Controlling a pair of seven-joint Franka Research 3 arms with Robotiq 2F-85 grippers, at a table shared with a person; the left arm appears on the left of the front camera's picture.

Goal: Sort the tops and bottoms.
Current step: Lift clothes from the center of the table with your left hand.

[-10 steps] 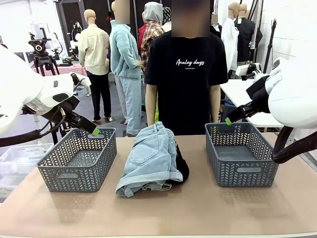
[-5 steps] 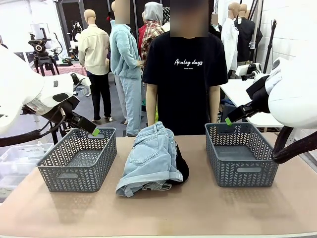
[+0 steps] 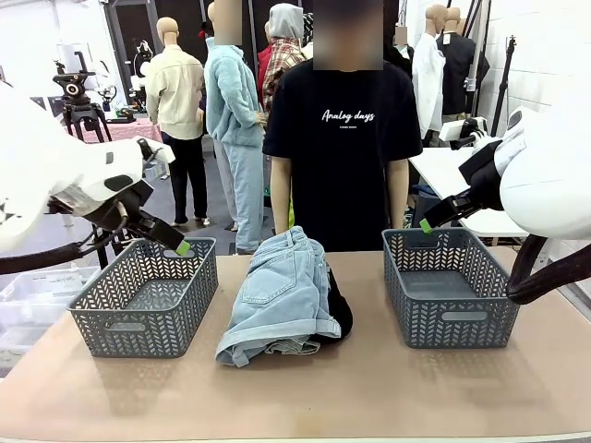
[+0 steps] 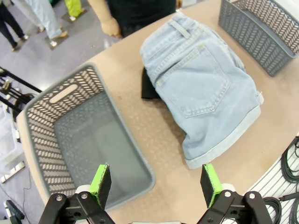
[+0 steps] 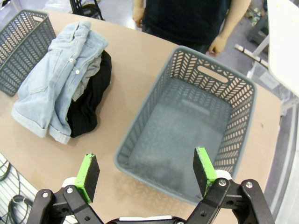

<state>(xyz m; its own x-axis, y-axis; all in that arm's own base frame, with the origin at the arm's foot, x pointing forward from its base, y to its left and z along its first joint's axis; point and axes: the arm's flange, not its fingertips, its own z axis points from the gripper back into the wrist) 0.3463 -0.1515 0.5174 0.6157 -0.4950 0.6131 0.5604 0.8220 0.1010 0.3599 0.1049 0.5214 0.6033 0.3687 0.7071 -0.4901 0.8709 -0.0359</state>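
The near edge of the desk (image 3: 305, 406) is bare. Midway across it lies the pile: light blue denim shorts (image 3: 282, 300) on top, back pocket up, over a black garment (image 3: 340, 309) that pokes out on the right side. In the right wrist view a bit of grey fabric (image 5: 88, 70) shows between the denim and the black garment.

A grey plastic left basket (image 3: 111, 323) stands just left of the pile and a matching right basket (image 3: 452, 323) just right of it, neither touching the clothes.

The left tool (image 3: 182, 247) hovers above the far rim of the left basket, so the shorts lie to its right and lower down. Seen from its wrist, the left tool (image 4: 154, 182) has its green pads spread wide with nothing between them, the basket's near corner and bare desk below.

The right tool (image 3: 427, 224) hangs above the far-left corner of the right basket, with the pile to its left. It too is spread wide and holds nothing – the right tool (image 5: 145, 172) frames the basket's rim.

At the far edge stands a person (image 3: 346, 138) in a black T-shirt, arms down.
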